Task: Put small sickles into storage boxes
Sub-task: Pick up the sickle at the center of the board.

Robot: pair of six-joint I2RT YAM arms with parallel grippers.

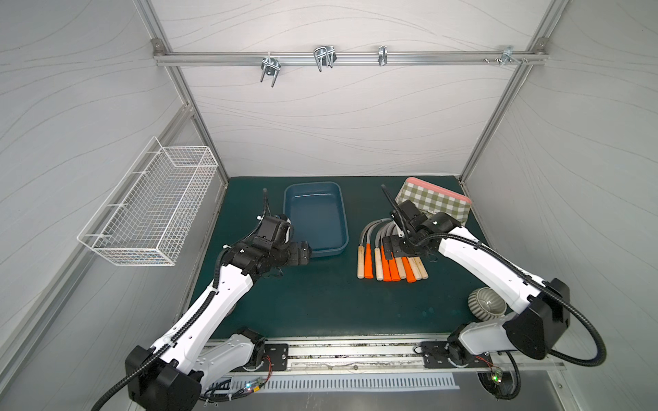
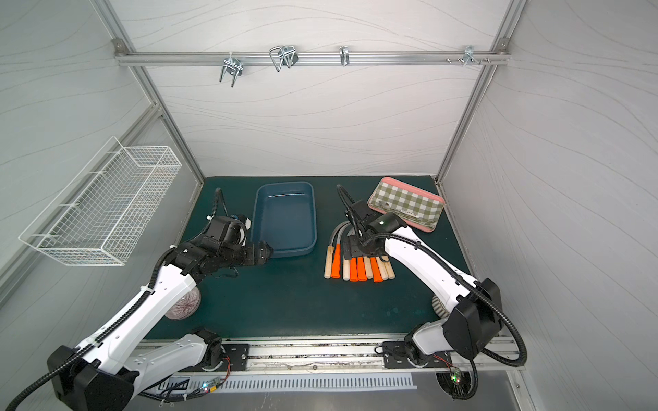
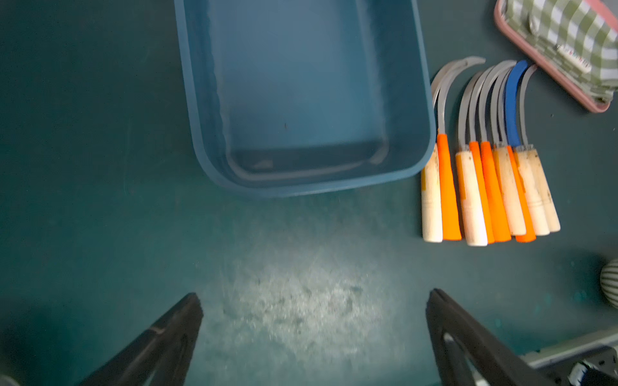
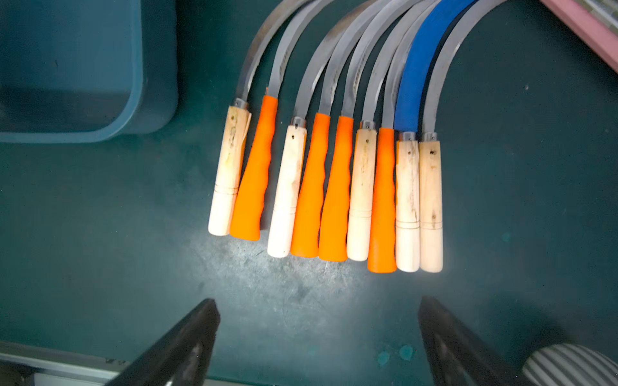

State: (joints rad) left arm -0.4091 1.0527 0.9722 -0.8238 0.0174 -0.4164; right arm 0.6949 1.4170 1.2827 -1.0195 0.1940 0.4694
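left fingers (image 3: 187, 314) hanging spread wide, holding nothing, beside the storage box (image 1: 316, 217) | box sitting empty on the table (image 1: 320, 302) | small sickles (image 4: 309, 187) lying fanned just right of it | right fingers (image 4: 204, 317) hovering wide apart, empty, over the handles | I'd be closing on one end handle, clear of blades

L fingers (image 3: 167, 344), R fingers (image 4: 187, 344) apart

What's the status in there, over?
Left gripper, right gripper open, empty. Curved-bladed sickles with orange and wooden handles lying on mat. Shallow dark blue plastic tub empty. Nothing between.
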